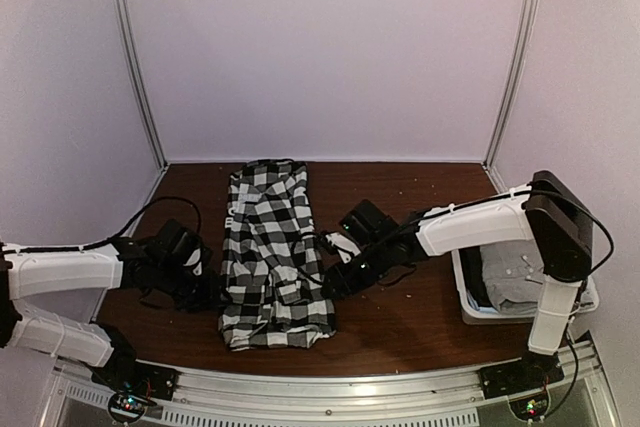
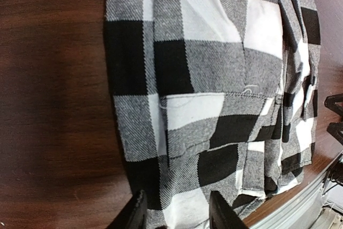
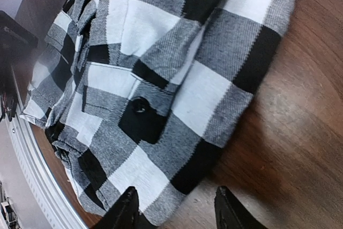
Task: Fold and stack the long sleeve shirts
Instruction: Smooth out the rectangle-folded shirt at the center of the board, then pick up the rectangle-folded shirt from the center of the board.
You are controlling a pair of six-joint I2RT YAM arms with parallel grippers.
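The black-and-white checked long sleeve shirt (image 1: 268,257) lies folded into a long narrow strip in the middle of the brown table. My left gripper (image 1: 210,290) is at its left edge, and my right gripper (image 1: 330,283) at its right edge. In the left wrist view the left gripper (image 2: 177,215) stands open, its fingers (image 2: 135,213) apart over the shirt's (image 2: 214,79) edge. In the right wrist view the right gripper (image 3: 177,215) is open too, over the shirt's (image 3: 161,79) corner and bare wood. A plain grey shirt (image 1: 515,285) lies in the basket.
A white basket (image 1: 466,299) stands at the right edge of the table, beside the right arm's base. A metal rail (image 1: 350,387) runs along the near edge. White walls close in the back and both sides.
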